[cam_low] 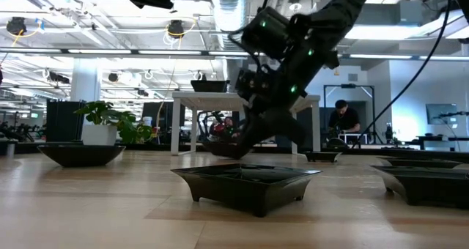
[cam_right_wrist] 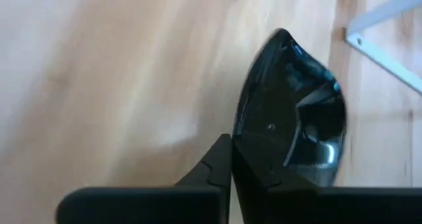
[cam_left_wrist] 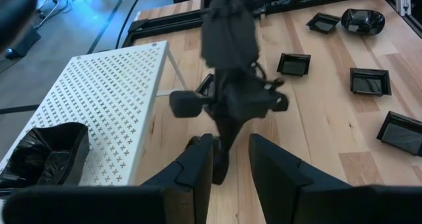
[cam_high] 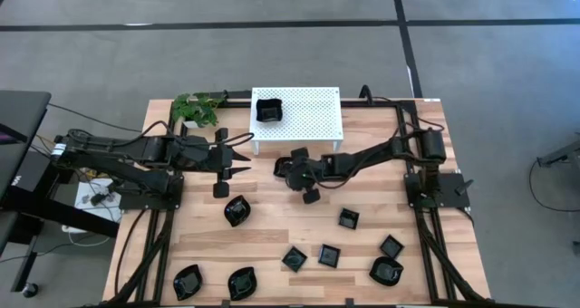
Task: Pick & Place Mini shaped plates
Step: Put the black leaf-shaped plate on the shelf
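Observation:
My right gripper (cam_high: 288,169) reaches to the table's middle, just in front of the white perforated rack (cam_high: 313,118), and is shut on a glossy black leaf-shaped plate (cam_right_wrist: 293,118). It also shows in the low view (cam_low: 253,124). My left gripper (cam_high: 243,160) is open and empty to the left of it, with its fingers (cam_left_wrist: 198,165) pointing at the right gripper. One square plate (cam_high: 268,110) sits on the rack's left end. Several more plates lie on the table nearer the front, among them a leaf-shaped one (cam_high: 237,210) and a square one (cam_high: 349,219). My right gripper pinches the leaf-shaped plate's rim (cam_right_wrist: 239,141) between its two fingers, on one long side. The fingers come from the table's right, slanting down. The plate sticks out beyond the fingertips, low over the table (cam_low: 226,149); whether it is clear of the wood I cannot tell.
A potted plant (cam_high: 198,107) stands at the far left, beside the rack. The rack's legs (cam_right_wrist: 382,53) stand close to the held plate. Plates are scattered along the near edge (cam_high: 242,283) and near right (cam_high: 387,272). Black frame rails run along both table sides.

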### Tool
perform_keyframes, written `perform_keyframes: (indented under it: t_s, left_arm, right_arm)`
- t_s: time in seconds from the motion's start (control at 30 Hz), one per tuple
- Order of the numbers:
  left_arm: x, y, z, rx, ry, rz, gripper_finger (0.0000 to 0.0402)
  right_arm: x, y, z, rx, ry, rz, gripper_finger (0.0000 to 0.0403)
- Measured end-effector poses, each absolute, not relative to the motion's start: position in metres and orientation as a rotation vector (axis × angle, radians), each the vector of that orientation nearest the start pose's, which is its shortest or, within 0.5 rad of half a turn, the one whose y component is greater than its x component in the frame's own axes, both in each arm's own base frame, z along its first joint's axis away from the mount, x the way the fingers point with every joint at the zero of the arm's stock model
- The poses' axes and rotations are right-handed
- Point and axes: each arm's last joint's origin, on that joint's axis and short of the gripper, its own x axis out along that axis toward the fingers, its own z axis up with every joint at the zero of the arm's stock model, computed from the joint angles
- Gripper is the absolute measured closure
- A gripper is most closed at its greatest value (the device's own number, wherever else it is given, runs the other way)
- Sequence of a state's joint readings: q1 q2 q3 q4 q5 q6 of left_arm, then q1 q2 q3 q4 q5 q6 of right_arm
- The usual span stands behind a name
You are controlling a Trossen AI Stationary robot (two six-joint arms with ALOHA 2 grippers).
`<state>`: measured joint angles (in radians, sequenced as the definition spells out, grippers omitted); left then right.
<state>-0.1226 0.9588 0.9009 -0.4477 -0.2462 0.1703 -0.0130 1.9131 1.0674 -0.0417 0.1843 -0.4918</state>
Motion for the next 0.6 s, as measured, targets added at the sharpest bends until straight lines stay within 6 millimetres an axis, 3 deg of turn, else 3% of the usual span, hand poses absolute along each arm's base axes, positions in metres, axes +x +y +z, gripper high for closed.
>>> perform_keyframes:
  t_s: [0.13,0.33,0.47,0.6]
  left_arm:
    - [0.200,-0.017,0.319,0.259,0.507,0.079,0.0300]
    - [0.200,-0.017,0.319,0.259,0.507,0.079,0.0300]
    - [0.200,-0.017,0.319,0.259,0.507,0.079,0.0300]
    - [0.200,-0.017,0.319,0.259,0.507,0.078,0.0300]
  right_arm:
    - [0.375,0.007,0.164,-0.489,0.904,0.049,0.0399]
    - [0.361,0.024,0.231,-0.505,0.826,0.014,0.0400]
    - [0.344,0.021,0.270,-0.574,0.747,-0.113,0.0401]
    - [0.328,0.001,0.294,-0.664,0.734,-0.155,0.0402]
